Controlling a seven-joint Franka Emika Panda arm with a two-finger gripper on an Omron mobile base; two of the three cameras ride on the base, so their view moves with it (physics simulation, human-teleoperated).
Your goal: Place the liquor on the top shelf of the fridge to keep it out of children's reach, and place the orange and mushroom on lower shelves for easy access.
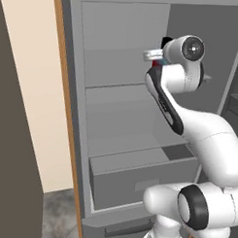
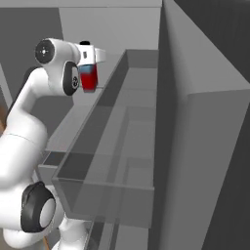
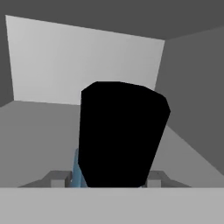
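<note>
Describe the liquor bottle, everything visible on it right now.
The liquor is a small flat-sided bottle, blue above and red below, with a black cap. It looks smooth and glossy. It stands upright, clamped in the hand, which is closed on its upper part, inside the fridge at top shelf level. Whether its base rests on the shelf cannot be told.

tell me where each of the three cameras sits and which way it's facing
Left base view: behind the arm, to its left, facing into the open fridge; the white arm rises from the lower right.
Right base view: behind the arm, to its right, looking along the fridge's door bins; the arm rises from the lower left, carrying the liquor.
Hand view: on the hand, looking along the fingers at the black cap and the grey back wall.
Shared: both base views show the arm's wrist at the top shelf.
</note>
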